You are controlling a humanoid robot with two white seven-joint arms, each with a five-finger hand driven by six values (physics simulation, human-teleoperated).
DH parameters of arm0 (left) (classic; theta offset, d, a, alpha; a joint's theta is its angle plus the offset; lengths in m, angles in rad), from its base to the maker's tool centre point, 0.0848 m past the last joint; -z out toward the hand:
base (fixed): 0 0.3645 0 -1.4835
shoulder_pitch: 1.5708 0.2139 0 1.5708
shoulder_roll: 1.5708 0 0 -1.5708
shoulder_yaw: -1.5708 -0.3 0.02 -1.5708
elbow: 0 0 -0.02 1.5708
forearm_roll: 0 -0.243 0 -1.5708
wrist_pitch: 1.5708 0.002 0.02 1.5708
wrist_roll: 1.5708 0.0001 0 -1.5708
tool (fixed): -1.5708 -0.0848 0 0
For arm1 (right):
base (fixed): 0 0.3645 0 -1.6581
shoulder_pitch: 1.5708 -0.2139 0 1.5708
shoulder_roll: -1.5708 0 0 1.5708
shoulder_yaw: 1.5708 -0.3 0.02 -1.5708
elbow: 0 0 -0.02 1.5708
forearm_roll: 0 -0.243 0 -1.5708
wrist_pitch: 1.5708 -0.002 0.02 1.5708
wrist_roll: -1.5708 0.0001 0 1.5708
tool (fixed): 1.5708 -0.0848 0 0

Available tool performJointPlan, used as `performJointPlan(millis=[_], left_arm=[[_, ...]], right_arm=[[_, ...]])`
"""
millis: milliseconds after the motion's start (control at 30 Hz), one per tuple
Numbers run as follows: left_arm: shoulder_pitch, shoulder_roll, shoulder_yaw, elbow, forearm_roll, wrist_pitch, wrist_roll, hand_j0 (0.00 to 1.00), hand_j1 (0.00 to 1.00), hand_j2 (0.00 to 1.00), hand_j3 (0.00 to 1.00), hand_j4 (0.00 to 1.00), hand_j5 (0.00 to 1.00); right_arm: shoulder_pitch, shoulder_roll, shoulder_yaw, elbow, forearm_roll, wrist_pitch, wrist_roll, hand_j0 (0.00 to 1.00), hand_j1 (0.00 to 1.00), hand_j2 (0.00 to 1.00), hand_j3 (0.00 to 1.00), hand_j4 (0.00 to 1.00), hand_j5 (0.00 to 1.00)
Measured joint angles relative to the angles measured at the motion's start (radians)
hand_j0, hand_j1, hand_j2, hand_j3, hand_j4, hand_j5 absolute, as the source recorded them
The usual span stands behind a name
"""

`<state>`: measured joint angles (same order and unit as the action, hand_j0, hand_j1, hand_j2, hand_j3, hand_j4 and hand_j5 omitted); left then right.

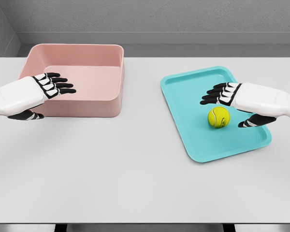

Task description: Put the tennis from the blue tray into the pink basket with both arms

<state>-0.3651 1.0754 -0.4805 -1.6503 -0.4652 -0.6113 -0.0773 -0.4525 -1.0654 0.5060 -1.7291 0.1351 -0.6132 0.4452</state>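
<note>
Plain white table (135, 183) with grey walls behind, pretty bare setup. The tennis ball (218, 117) is a bright yellow-green one with the usual pale seam, sitting on the blue tray (193, 140) on the right side of the table, a bit right of the tray's middle and nothing pressing on it. Right hand (232, 104) hangs over the tray just beside the ball, fingers spread out flat above it and the thumb dropped low on the ball's right side, so it's open and not gripping anything, looks like it's lined up for the grab but I can't say it's touching. Further out, the pink basket (108, 104) sits on the far left, well apart from the tray, and it looks empty from here. Left hand (46, 89) hovers at the basket's left near edge, also open, fingers straight and holding nothing. So I'd say we're at the reach/pre-grasp step. Next move probably needs the right hand to come down and curl around the ball without nudging it, since it'll roll easily on that smooth tray
</note>
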Motion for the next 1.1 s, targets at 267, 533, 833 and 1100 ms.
performJointPlan(millis=[267,533,833,1100], left_arm=[[0.000,0.002,0.001,0.000,0.000,0.000,0.000,1.00,1.00,1.00,1.00,1.00,1.00],[0.002,0.000,0.000,0.000,-0.001,0.000,-0.001,1.00,1.00,1.00,1.00,1.00,1.00],[0.002,-0.001,-0.001,0.000,-0.001,0.000,-0.001,1.00,1.00,1.00,1.00,1.00,1.00],[0.002,-0.003,-0.002,0.000,-0.001,0.000,-0.002,1.00,1.00,1.00,1.00,1.00,1.00]], right_arm=[[0.003,0.011,0.003,0.003,0.018,0.000,-0.002,1.00,1.00,1.00,1.00,1.00,1.00],[0.017,0.042,-0.045,0.009,0.024,0.000,0.046,1.00,1.00,1.00,1.00,1.00,1.00],[0.026,0.054,-0.093,0.033,0.078,0.000,0.055,1.00,1.00,1.00,1.00,1.00,1.00],[-0.127,0.172,-0.031,0.122,0.157,0.001,0.153,1.00,1.00,1.00,1.00,1.00,1.00]])
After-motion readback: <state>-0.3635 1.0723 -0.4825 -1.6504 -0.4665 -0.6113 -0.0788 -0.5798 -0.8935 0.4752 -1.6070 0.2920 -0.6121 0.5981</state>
